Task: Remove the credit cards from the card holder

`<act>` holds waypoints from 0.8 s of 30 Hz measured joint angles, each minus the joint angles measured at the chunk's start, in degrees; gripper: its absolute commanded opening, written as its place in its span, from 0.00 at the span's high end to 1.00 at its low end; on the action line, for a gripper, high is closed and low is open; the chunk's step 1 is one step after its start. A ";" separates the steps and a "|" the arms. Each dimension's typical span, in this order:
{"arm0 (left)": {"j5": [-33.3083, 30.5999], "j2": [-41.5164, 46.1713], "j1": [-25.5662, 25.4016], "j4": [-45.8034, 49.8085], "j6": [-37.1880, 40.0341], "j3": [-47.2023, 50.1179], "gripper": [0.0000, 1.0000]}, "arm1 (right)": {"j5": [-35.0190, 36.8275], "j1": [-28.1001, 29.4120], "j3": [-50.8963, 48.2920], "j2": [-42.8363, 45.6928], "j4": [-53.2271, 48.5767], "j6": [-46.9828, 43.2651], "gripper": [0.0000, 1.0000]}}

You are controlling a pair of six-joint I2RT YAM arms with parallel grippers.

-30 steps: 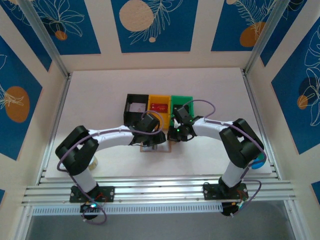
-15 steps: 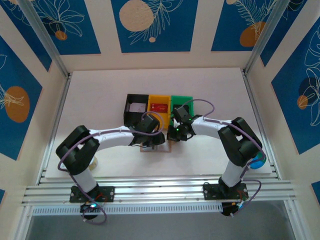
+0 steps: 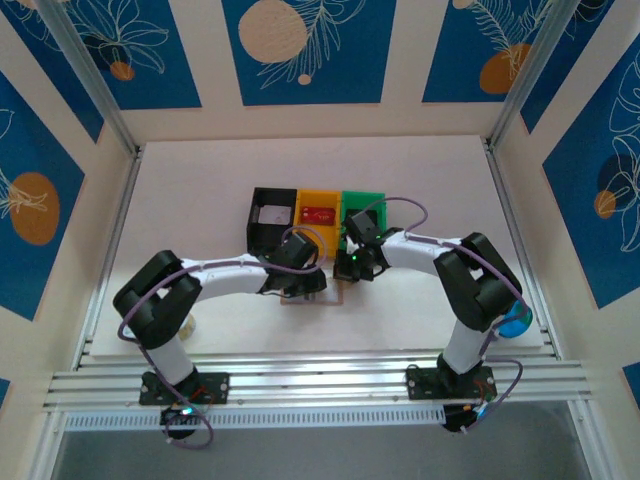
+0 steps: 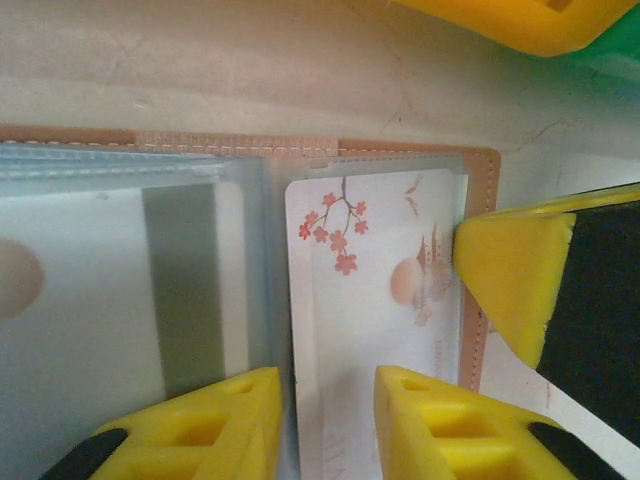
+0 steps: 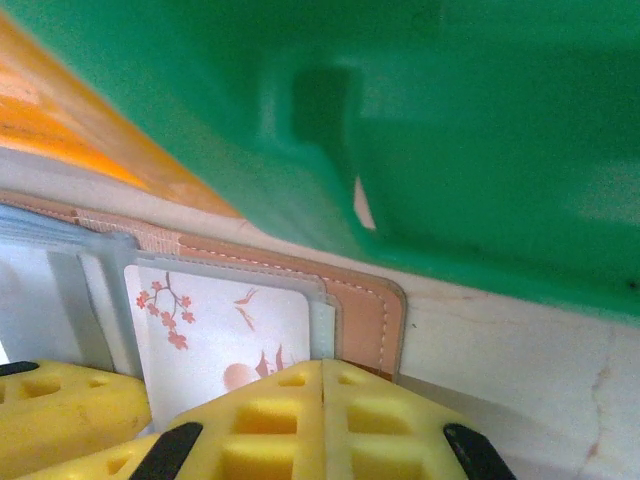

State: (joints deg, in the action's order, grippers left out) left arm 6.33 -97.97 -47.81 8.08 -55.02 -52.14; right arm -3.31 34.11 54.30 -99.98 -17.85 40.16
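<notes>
Left wrist view is showing your left tool [image 4: 327,385], fingers apart, straddling the thin, slippery-looking card [image 4: 370,280]. Your right tool [image 5: 322,372], fingers together, is pinning the soft card holder [image 4: 482,185]. You are probably wanting the card's left edge.

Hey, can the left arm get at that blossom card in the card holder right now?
Probably yes. The left gripper sits right over the blossom card, jaws either side of its left part. The right gripper is only at the right border of the card holder. The clear pocket may resist.
</notes>
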 measured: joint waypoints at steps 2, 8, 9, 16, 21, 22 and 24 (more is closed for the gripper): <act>-0.22 0.00 0.00 -0.02 -0.02 0.04 0.72 | -0.04 0.00 0.02 -0.02 0.00 0.00 1.00; -0.59 0.00 -0.02 -1.20 -0.26 0.90 0.76 | -0.04 0.04 0.02 -0.02 0.00 0.00 1.00; -0.68 0.02 -0.02 -1.49 -0.42 1.11 0.77 | -0.04 0.04 0.02 -0.02 -0.02 0.00 1.00; -1.73 1.46 -0.11 -3.37 -0.94 3.10 0.81 | -0.04 0.04 0.02 -0.02 0.00 0.00 1.00; -2.58 2.71 -0.11 -5.70 -2.12 5.22 0.82 | -0.04 0.04 0.02 -0.04 -0.02 0.00 1.00; -2.69 2.93 -0.11 -5.99 -2.19 5.49 0.82 | -0.07 0.04 0.02 -0.07 -0.02 0.00 1.00; -2.82 3.10 -0.11 -6.51 -2.56 5.79 0.83 | -0.07 0.04 0.04 -0.09 -0.02 0.02 1.00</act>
State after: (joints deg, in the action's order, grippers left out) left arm 3.51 -94.87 -47.92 1.56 -57.58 -46.35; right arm -3.38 34.15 54.35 -100.07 -17.87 40.18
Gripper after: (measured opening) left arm 0.175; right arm 0.064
